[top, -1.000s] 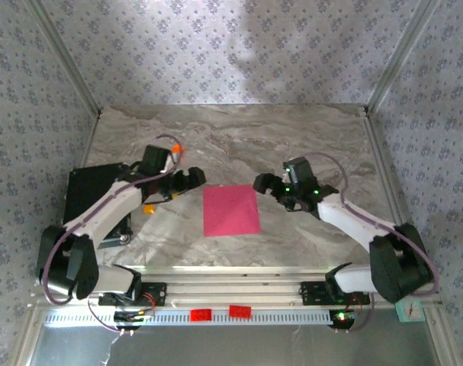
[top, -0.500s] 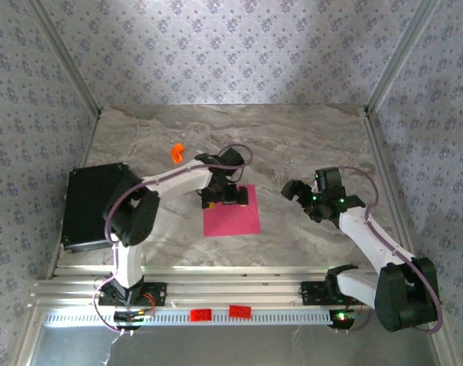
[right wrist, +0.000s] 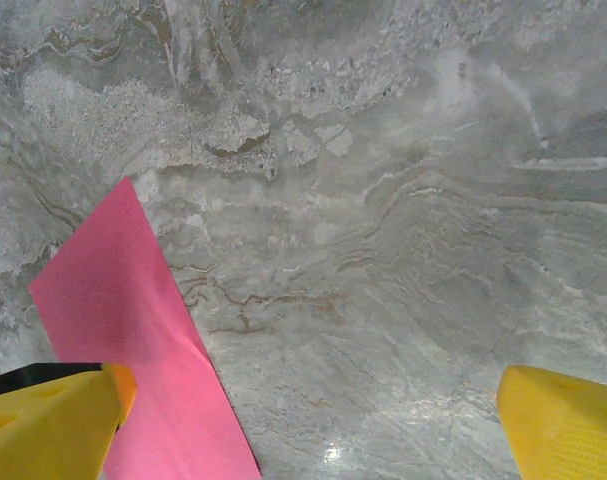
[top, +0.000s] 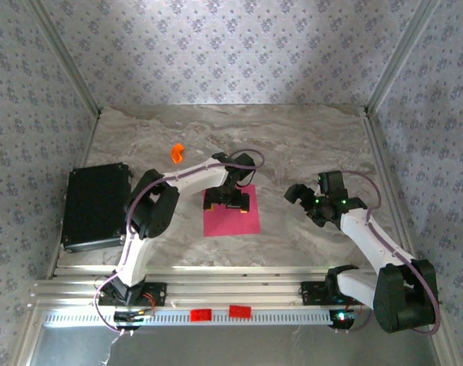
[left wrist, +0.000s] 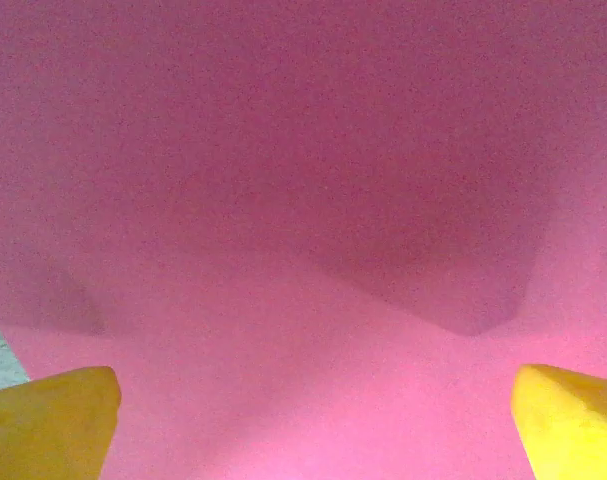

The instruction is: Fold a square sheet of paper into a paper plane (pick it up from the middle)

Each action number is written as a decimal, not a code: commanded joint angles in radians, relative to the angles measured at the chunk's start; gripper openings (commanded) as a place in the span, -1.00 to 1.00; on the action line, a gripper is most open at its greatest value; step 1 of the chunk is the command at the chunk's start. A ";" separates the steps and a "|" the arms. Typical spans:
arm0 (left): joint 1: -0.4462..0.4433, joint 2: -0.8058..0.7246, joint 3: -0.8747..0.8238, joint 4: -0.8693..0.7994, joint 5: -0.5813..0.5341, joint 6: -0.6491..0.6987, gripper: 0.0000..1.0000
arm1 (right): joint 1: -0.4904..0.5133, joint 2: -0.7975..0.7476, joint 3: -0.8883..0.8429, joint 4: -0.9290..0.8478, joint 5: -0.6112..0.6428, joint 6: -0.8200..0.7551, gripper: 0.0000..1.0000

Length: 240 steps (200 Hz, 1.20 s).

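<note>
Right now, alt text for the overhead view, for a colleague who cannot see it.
The left pincer, jaws open, is over the far half of a flat pink square sheet of paper on a marble table. The right pincer, also open, is off to the sheet's right.

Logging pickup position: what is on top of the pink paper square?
The open left tool hangs over the far half of the square sheet of paper, hiding that part; contact cannot be told.
</note>
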<state>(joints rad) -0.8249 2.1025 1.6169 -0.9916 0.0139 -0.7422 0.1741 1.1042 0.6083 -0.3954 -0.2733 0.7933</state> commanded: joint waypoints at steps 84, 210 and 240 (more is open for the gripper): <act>0.040 -0.059 -0.179 0.028 -0.002 0.249 0.99 | -0.001 0.002 0.005 -0.030 -0.017 0.015 0.98; 0.094 -0.088 -0.097 0.079 0.065 0.099 0.99 | 0.073 0.056 0.079 -0.043 -0.029 -0.036 0.98; 0.096 -0.052 -0.069 0.051 0.042 0.090 0.99 | 0.106 0.107 0.115 -0.074 -0.018 -0.056 0.98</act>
<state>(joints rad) -0.7349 2.0205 1.5055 -0.9089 0.0628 -0.6167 0.2577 1.1732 0.6769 -0.4076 -0.2886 0.7696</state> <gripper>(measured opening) 0.996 0.990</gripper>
